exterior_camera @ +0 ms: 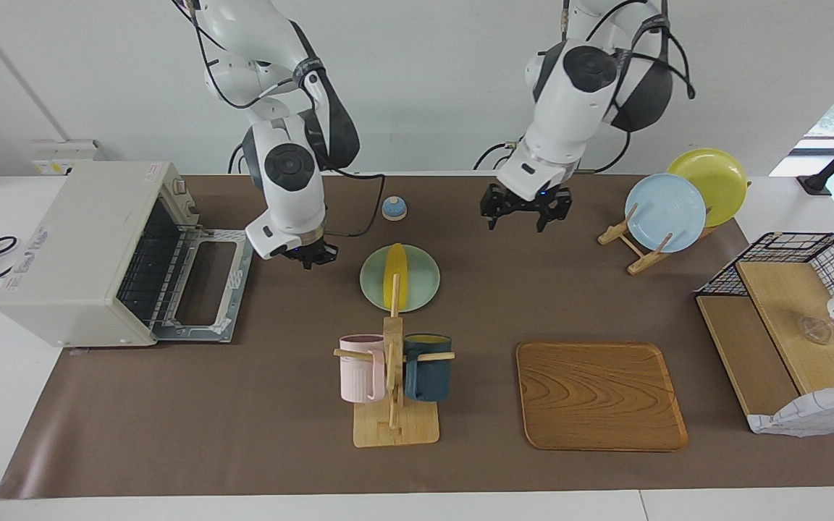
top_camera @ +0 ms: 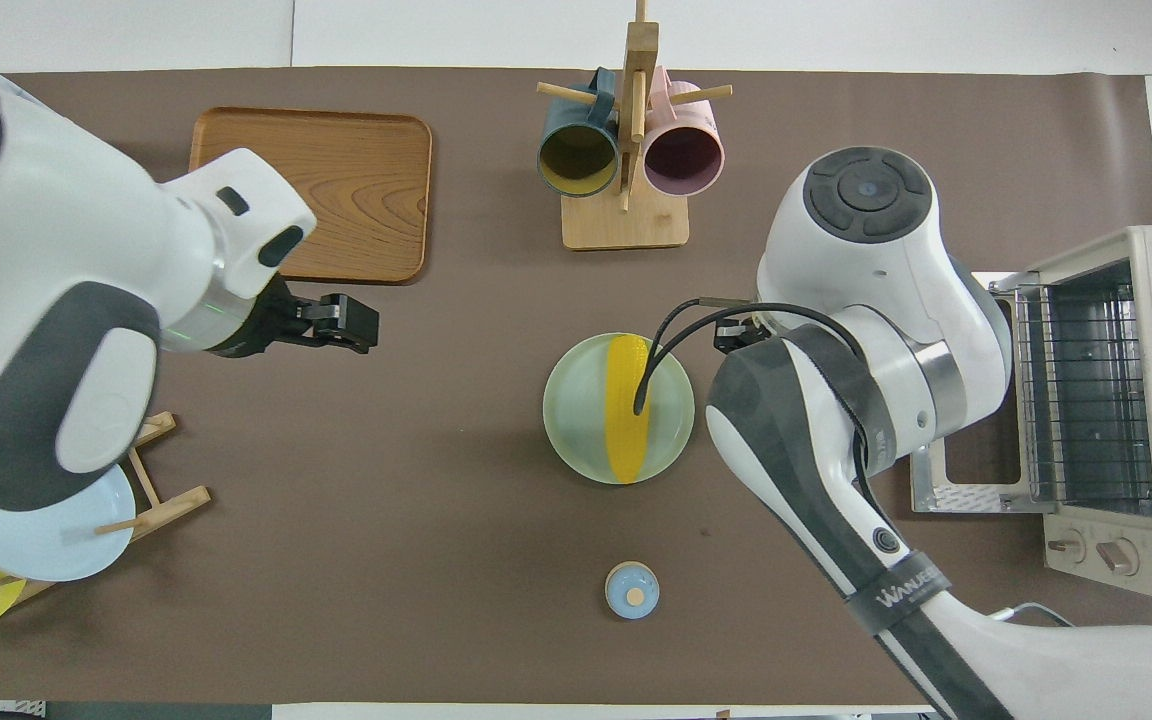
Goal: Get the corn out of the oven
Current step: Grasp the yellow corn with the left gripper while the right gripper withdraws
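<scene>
corn (exterior_camera: 395,275) on green plate (exterior_camera: 420,289), frame centre | oven (exterior_camera: 91,253) door down | right end effector (exterior_camera: 308,255) pressed together, empty | left end effector (exterior_camera: 525,213) spread

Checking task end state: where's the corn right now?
The corn lies on the pale green plate mid-table, outside the oven, between the mug rack and the small blue bell nearer the robots.

Matt brown table cover (exterior_camera: 171,405); grained wooden tray (exterior_camera: 600,394); oven (exterior_camera: 91,253) door frame seemingly bare metal.
</scene>
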Robot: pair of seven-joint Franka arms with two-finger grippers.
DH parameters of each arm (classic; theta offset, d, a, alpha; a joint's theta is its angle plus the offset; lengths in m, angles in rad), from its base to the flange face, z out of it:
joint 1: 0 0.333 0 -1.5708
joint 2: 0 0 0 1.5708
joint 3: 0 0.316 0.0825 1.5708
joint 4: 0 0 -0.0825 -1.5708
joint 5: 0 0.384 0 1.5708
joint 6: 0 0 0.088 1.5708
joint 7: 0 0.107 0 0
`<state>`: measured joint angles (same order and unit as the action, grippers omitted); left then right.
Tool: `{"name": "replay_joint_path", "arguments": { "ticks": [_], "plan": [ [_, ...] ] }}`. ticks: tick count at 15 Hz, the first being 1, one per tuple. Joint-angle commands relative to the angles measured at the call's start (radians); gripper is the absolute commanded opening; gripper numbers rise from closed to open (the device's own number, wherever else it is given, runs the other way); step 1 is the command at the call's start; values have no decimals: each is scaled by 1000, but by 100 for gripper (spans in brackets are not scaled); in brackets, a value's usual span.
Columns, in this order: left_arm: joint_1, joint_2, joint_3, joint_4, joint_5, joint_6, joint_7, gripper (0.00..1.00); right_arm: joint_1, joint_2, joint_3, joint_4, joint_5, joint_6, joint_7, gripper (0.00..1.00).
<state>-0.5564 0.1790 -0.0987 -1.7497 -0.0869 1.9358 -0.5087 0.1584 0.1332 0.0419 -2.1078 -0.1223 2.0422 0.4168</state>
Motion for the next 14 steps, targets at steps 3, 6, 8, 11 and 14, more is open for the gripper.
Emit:
{"name": "replay_joint_path", "arguments": {
  "ticks": [3,6,8,11,14],
  "plan": [
    [-140,106,19,-59,-25,236,-59,100,-30,-18,15,-103,-91,133,-20,0],
    [-204,215,23,-12,-30,316,-97,100,-49,20,15,-103,-169,153,-23,0],
    [-204,253,25,28,-7,316,-93,100,-51,20,15,-103,-194,151,-24,0],
    [-195,304,24,46,101,350,-85,100,-54,34,15,-103,-253,151,-24,0],
    [-204,313,24,29,101,376,-85,100,-56,45,15,-103,-286,142,-23,0]
  ]
}}
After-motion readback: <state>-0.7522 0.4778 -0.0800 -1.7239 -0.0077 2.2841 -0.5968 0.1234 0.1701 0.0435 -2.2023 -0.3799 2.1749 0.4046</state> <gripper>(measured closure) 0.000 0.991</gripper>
